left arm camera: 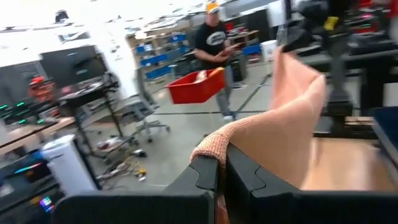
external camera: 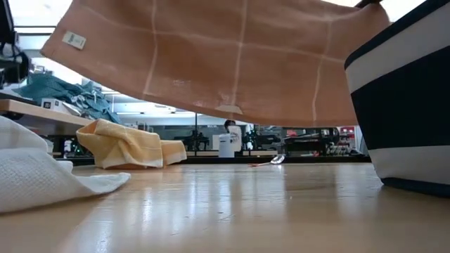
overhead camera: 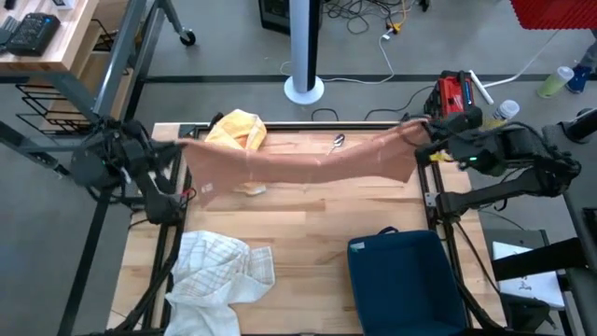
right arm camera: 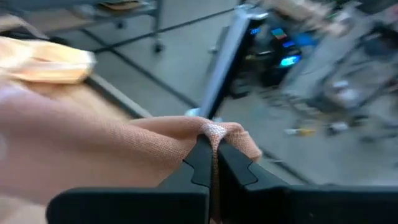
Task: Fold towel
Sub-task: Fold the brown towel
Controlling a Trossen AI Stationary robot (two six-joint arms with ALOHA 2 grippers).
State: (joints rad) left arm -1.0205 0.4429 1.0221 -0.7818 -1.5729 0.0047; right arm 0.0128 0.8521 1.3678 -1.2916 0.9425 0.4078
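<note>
The left gripper (overhead camera: pixel 177 147) and right gripper (overhead camera: pixel 417 131) are clamped, raised at the table's far left and right edges.

A yellow cloth (overhead camera: pixel 239 128) lies bunched at about 11 o'clock on the wooden surface (overhead camera: pixel 317 224). A white waffle-weave cloth (overhead camera: pixel 218 273) is crumpled at 7 o'clock, and a dark blue bin (overhead camera: pixel 403 282) sits at 5 o'clock. A metal spoon (overhead camera: pixel 338 142) rests near the far edge at 12 o'clock. Beyond the surface, a white pole on a round base (overhead camera: pixel 304 56) stands on the floor, a red tool (overhead camera: pixel 452 93) lies at 2 o'clock, and a person in a dark shirt (left arm camera: pixel 214 50) stands behind a red bin (left arm camera: pixel 194 86).
</note>
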